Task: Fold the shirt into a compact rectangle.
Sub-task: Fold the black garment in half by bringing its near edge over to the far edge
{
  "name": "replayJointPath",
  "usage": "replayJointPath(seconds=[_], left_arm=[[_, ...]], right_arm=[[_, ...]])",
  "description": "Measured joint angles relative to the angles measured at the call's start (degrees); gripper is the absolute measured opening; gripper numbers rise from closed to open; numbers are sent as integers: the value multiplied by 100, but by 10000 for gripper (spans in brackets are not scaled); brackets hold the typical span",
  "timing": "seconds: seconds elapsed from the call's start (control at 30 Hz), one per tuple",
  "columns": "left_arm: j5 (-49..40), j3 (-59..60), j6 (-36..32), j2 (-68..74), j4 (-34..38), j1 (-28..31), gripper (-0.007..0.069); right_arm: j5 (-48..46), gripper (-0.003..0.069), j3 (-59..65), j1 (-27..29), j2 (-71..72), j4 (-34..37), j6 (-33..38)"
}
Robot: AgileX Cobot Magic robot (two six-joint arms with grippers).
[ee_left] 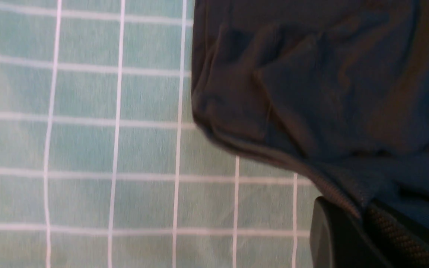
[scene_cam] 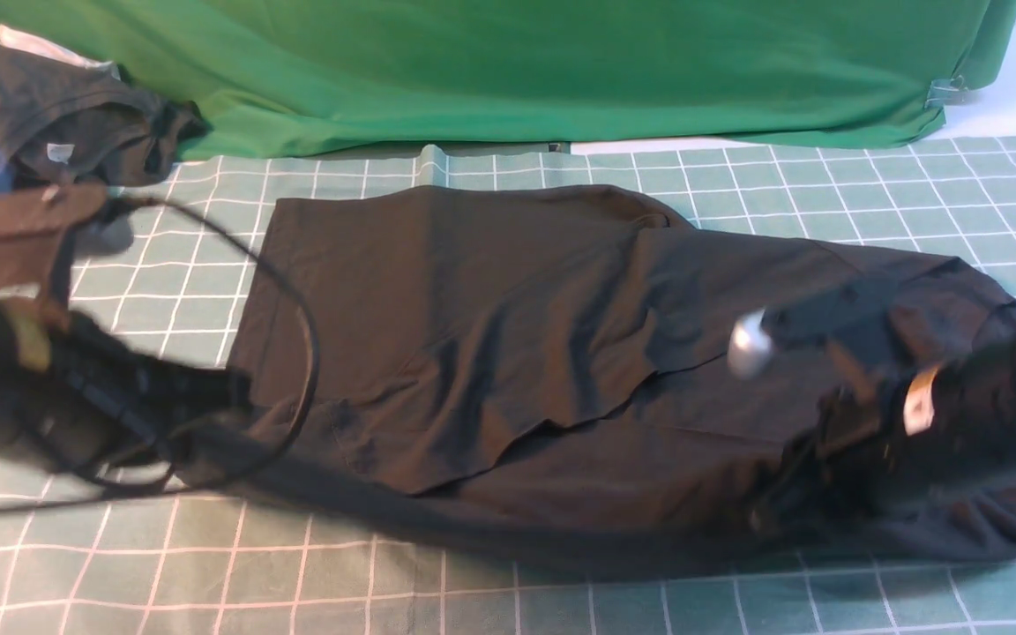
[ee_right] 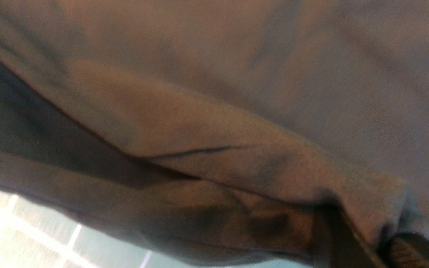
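Your wrist views alone show the grips, left fingers (ee_left: 335,238) closed on the shirt (ee_left: 311,93) hem, right fingers (ee_right: 404,255) closed on bunched cloth, front view blurs them, shirt black, creased, half-folded.

This is looking like a robot test lab. A grid mat (scene_cam: 561,582) with white lines is covering the whole table as a marked work surface. A green cloth (scene_cam: 517,70) is hanging along the far edge, with a clip (scene_cam: 947,91) pinching its corner. The black left arm (scene_cam: 23,291) and right arm (scene_cam: 870,370) are reaching over a shirt (scene_cam: 473,335), and a cable (scene_cam: 316,353) is looping off the left one. Spare garments (scene_cam: 67,123) are lying heaped at the far left.
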State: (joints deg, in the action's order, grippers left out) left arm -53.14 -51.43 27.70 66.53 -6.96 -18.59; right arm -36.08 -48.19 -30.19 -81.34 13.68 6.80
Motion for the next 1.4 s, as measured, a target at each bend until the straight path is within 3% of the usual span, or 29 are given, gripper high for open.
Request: replayJointPath(seconds=[0.23, 0.37, 0.73, 1.07, 1.17, 1.27, 1.37, 1.4], left_arm=[[266, -1203, -245, 1097, 28, 576, 13], [403, -2506, -777, 2238, 576, 1161, 13], [-61, -5414, -1026, 4868, 857, 1684, 13], [65, -6505, -1083, 6193, 809, 1728, 13], [294, -6529, -1083, 6311, 784, 1728, 16], [460, -6541, -1083, 6351, 784, 1728, 53], [595, -6560, -1052, 6353, 766, 1728, 139], [611, -6573, -1025, 6353, 751, 1728, 162]], right_arm=[[-153, 34, -1058, 683, -255, -20, 325], [-488, 34, -2210, 1076, -1100, -21, 530], [-1039, 34, -5194, 1424, -3604, -3, 720], [-1181, 46, -6784, 1460, -4981, -21, 725], [-1044, 80, -6909, 1460, -5176, -26, 726], [-852, 193, -6942, 1460, -5239, -38, 743], [-914, 337, -7086, 1467, -5244, -94, 832], [-958, 351, -7123, 1467, -5244, -113, 865]])
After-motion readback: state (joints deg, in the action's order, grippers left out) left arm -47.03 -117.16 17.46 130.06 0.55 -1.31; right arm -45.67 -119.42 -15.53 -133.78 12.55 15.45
